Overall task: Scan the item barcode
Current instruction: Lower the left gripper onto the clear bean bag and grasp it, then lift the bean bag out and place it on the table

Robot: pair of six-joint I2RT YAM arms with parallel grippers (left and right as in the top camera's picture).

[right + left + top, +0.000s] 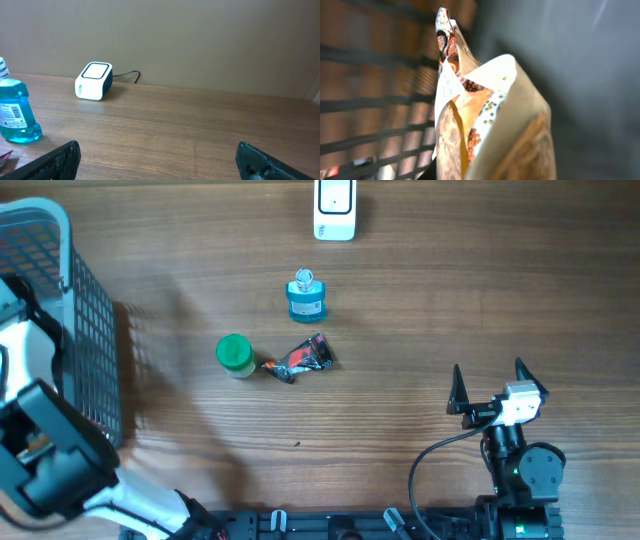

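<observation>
A crumpled printed snack bag [485, 115], cream and orange, fills the left wrist view and rises from between my left gripper's jaws, which are shut on it inside the grey mesh basket [92, 310]. The fingers themselves are hidden behind the bag. From above only the left arm [45, 450] shows at the basket. The white barcode scanner [334, 208] stands at the far edge of the table, also seen by the right wrist camera as the scanner [93, 81]. My right gripper [490, 385] rests open over bare wood near the front right, holding nothing.
A blue mouthwash bottle [306, 297] stands mid-table, with a green-lidded jar [235, 355] and a red-black wrapper [298, 359] just in front of it. The basket wall [375, 105] is close on the bag's left.
</observation>
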